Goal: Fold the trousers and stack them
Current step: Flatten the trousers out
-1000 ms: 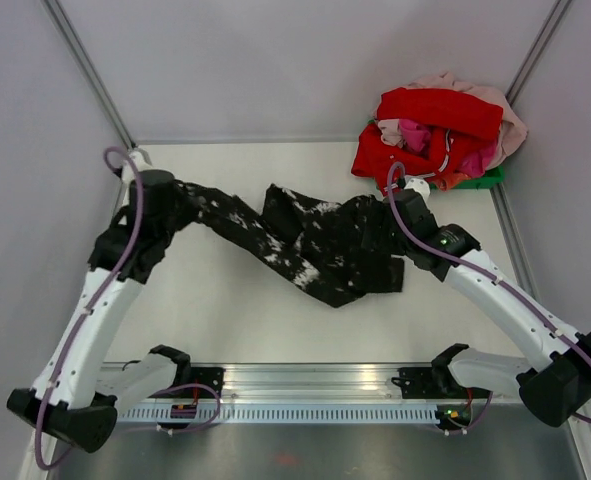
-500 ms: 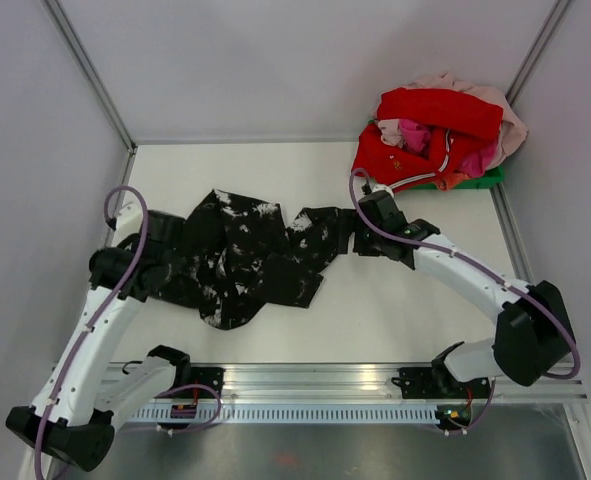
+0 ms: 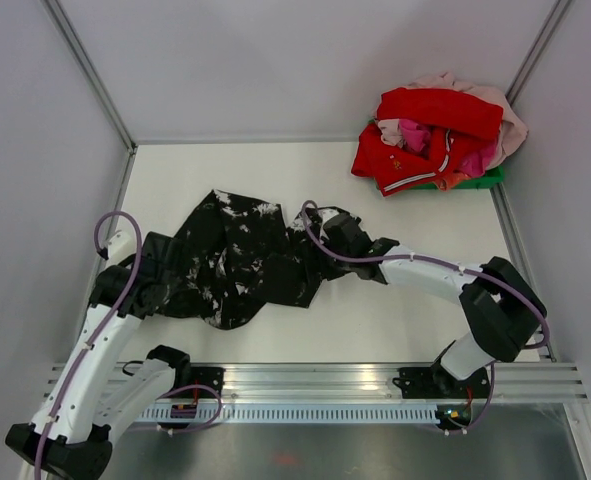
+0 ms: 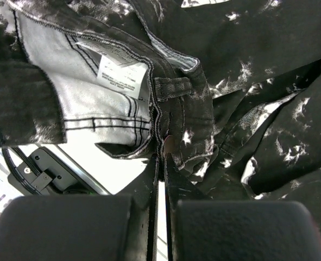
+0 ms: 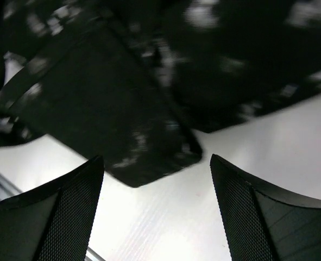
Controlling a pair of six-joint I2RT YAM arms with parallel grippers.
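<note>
The black trousers with white blotches (image 3: 240, 260) lie bunched and folded over on the left middle of the table. My left gripper (image 3: 160, 282) is at their left end, shut on the waistband (image 4: 174, 92), with a white label (image 4: 122, 70) showing on the grey inside. My right gripper (image 3: 315, 238) is at the right edge of the bunch. In the right wrist view it (image 5: 157, 179) is wide open and empty above a dark corner of the trousers (image 5: 144, 157), which lies on the white table.
A pile of red and pink clothes (image 3: 435, 135) sits on a green bin (image 3: 485, 180) at the back right corner. Grey walls close in the table on both sides. A metal rail (image 3: 305, 380) runs along the near edge.
The trousers hung from the left gripper alone; it drew them to the left, and the right gripper moved left too, still open. The left gripper drew back toward the near left.
</note>
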